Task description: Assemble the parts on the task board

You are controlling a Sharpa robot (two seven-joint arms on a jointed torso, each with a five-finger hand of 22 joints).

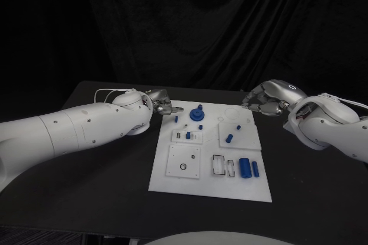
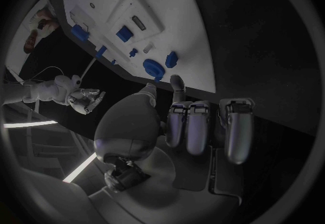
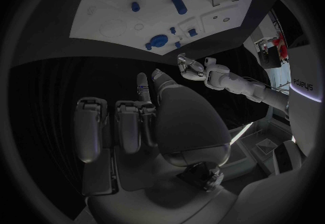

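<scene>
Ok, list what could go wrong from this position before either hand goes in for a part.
1. The left hand hovers at the task board's far left corner, close to the blue round part with its upright peg; a sideways reach could knock that part over.
2. The right hand, fingers curled, holds nothing at the far right corner; both hands moving inward together could collide over the board.
3. The blue cylinders lying near the front right could roll if the board is nudged.

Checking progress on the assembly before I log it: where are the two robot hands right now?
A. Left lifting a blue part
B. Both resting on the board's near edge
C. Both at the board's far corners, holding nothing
C: the left robot hand and right robot hand flank the far end of the task board, fingers curled in, nothing in them.
</scene>
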